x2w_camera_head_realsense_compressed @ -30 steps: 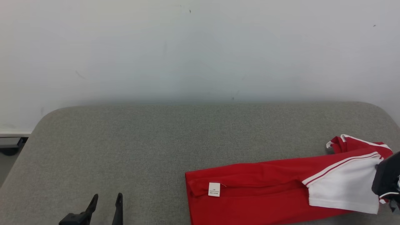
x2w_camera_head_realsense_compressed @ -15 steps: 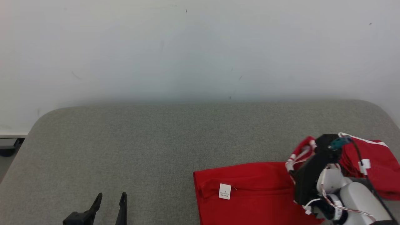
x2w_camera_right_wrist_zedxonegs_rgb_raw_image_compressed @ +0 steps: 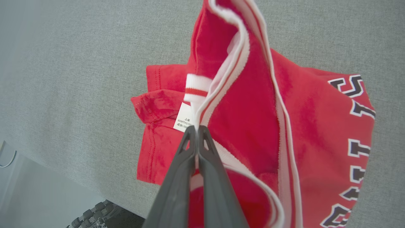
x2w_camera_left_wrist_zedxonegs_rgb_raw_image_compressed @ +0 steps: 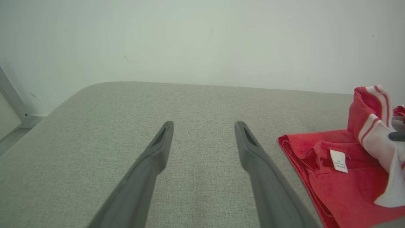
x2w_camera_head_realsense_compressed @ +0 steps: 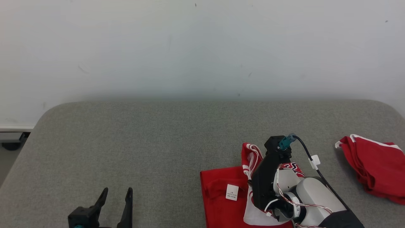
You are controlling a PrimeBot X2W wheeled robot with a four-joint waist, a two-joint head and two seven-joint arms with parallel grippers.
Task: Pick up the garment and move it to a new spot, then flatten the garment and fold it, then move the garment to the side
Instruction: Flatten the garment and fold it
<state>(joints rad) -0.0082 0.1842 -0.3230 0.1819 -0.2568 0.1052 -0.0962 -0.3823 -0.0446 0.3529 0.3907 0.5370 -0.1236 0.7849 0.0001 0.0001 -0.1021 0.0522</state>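
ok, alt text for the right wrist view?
The right pincer, shut on the white-trimmed edge of a red jersey garment, holds that edge up above a grey fabric surface. A white care label sits just left of its tips; black-and-white lettering runs down the garment's right side.

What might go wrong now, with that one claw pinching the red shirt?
1. The right gripper pinches only the thin striped trim of the garment; it may slip out mid-fold.
2. The left gripper is open and away from the cloth, so nothing pins the lower layer; it may drag and wrinkle rather than fold cleanly.
3. The garment lies near the table edge; a tug that way might pull it off.
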